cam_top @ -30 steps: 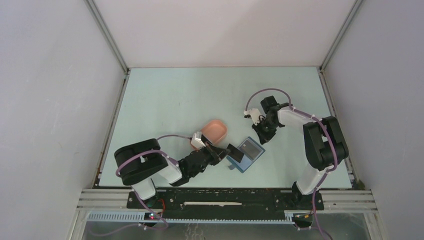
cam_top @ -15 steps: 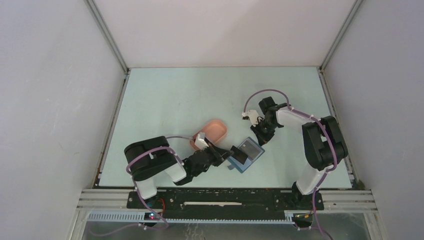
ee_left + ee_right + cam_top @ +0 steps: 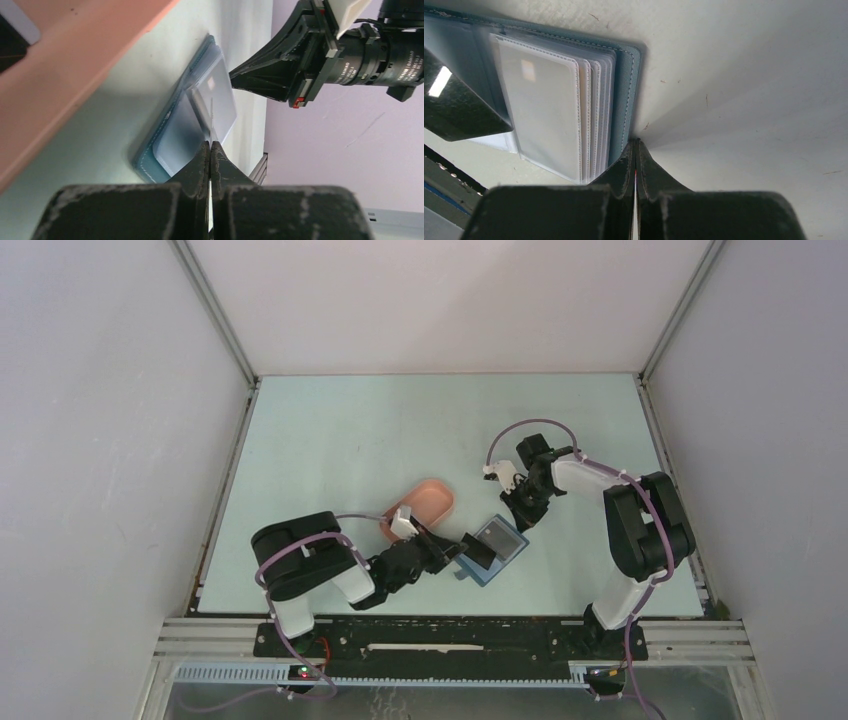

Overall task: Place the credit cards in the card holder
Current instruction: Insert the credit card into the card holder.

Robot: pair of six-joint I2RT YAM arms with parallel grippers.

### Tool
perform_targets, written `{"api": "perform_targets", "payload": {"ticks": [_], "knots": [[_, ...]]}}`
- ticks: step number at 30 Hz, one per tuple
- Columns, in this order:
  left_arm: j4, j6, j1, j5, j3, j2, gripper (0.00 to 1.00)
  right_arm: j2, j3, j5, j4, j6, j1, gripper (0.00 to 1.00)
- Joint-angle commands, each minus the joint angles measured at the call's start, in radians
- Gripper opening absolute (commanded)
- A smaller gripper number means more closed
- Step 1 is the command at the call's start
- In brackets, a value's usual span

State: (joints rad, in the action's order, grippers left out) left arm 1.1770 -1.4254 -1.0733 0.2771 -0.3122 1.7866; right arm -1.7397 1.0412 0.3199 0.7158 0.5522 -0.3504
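The blue card holder [image 3: 500, 540] lies open on the table, its clear plastic sleeves [image 3: 549, 110] fanned upward. My left gripper [image 3: 453, 549] is shut on a black credit card [image 3: 470, 542], which it holds nearly flat over the holder's left part. In the left wrist view the card [image 3: 212, 117] shows only as a thin line rising from the shut jaws [image 3: 210, 145] above the holder [image 3: 175, 135]. The card's black face [image 3: 459, 110] reaches over the sleeves. My right gripper [image 3: 522, 519] is shut, its tips [image 3: 636, 142] on the table against the holder's blue cover [image 3: 626, 90].
A pink oval tray [image 3: 432, 498] sits just behind and left of the holder, close to my left gripper; its rim [image 3: 75, 55] fills the left wrist view's upper left. Enclosure walls stand on three sides.
My left arm has moved slightly right and down, carrying the black card a little farther over the holder. The right gripper has shifted slightly toward the holder's edge.
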Motion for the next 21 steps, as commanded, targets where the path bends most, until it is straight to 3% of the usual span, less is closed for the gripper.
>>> {"api": "perform_targets", "payload": {"ticks": [1,13,21], "knots": [[-0.05,-0.023,0.0,0.007,-0.022,-0.022,0.0,-0.029,-0.002,0.004,0.029,0.009,-0.019,0.02],[-0.088,-0.031,0.001,0.008,-0.067,0.003,0.0,-0.026,-0.002,0.004,0.033,0.012,-0.028,0.02],[-0.085,-0.121,0.001,-0.017,-0.072,0.05,0.0,-0.023,-0.002,0.004,0.037,0.014,-0.037,0.01]]}}
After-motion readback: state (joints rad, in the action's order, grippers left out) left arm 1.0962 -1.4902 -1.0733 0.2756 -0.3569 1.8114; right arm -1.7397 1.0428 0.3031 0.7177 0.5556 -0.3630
